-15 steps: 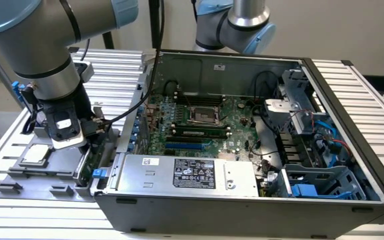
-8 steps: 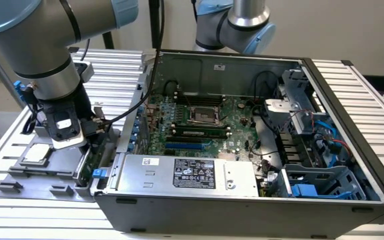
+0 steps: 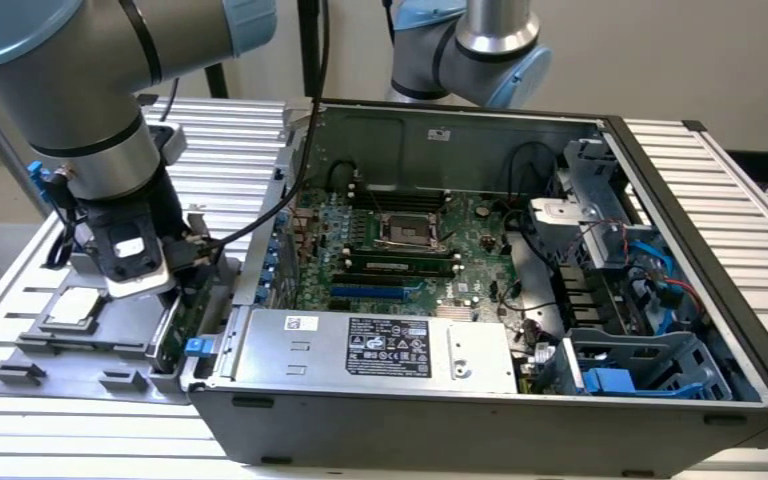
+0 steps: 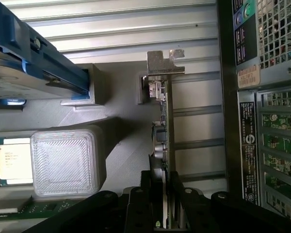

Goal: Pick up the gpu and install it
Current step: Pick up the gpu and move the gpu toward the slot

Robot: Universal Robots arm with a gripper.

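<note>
The gpu [image 4: 164, 121] stands on its edge in the grey holder tray [image 4: 121, 141], its silver end bracket [image 4: 165, 63] at the far end. My gripper [image 4: 162, 206] is down over the card's near end. One dark finger [image 4: 146, 196] presses each side of the board, so the gripper is shut on it. In the exterior view the gpu [image 3: 177, 308] is a thin green strip just outside the open PC case [image 3: 491, 420]. There my gripper [image 3: 168, 285] sits low over the tray [image 3: 84, 350], at that view's left.
A square silver CPU [image 4: 10, 162] lies in the tray beside a ribbed white block [image 4: 65, 160]. A hard drive in a blue frame [image 4: 34, 63] sits beyond. The case's rear panel [image 4: 262, 121] stands close beside the card. Inside are the motherboard [image 3: 398, 240] and power supply [image 3: 371, 345]. A second arm [image 3: 478, 45] hangs behind.
</note>
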